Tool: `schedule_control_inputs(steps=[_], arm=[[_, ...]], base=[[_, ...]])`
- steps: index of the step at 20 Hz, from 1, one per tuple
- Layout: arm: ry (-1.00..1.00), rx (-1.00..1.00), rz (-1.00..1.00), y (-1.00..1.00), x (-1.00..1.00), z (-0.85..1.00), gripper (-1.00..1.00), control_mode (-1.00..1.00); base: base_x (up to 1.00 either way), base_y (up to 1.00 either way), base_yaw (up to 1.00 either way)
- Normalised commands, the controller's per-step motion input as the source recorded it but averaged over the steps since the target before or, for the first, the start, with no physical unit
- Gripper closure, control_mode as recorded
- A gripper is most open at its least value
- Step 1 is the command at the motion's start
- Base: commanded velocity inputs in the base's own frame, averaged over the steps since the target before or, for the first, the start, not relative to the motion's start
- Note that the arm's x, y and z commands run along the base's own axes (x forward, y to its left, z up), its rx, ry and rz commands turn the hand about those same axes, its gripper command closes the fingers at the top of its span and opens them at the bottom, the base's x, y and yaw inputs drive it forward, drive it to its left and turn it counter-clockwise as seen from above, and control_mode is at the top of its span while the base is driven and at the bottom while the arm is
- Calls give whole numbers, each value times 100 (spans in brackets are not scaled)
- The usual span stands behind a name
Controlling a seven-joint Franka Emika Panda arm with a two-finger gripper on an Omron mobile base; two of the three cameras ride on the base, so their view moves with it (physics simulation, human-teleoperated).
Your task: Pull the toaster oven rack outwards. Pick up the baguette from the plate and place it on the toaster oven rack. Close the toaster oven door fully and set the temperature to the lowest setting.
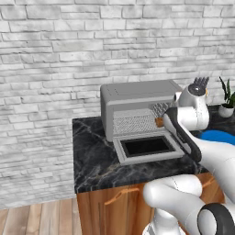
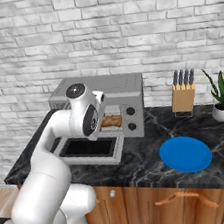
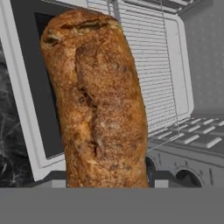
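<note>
Claw (image 3: pixel 107 186) gripping baguette (image 3: pixel 98 100) lengthwise along itself

The white arm bent forward at the elbow, its wrist angled down. The hand (image 3: pixel 107 186) was clamped on the baguette (image 3: pixel 98 100), fingers hidden at the loaf's base.

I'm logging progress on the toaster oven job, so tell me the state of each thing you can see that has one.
toaster oven door: open, folded down flat
toaster oven rack: bare, baguette not yet on it
baguette: held in the gripper, above the open door and rack
gripper: shut on the baguette
plate: empty, on the counter
toaster oven: cavity open at the front
</note>
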Motion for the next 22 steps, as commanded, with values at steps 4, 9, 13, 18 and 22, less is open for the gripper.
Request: schedule_control_inputs(steps=[4,9,13,18,22], arm=[[0,0,0,18,15,-4,100,-100],[-1,1,1,28,11,0,100,-100],[0,1,3,40,10,0,100,-100],[-2,1,3,35,13,0,100,-100],[-3,2,4,24,21,-6,100,-100]], base=[[0,0,0],[0,0,0],[0,0,0],[0,0,0],[0,0,0]])
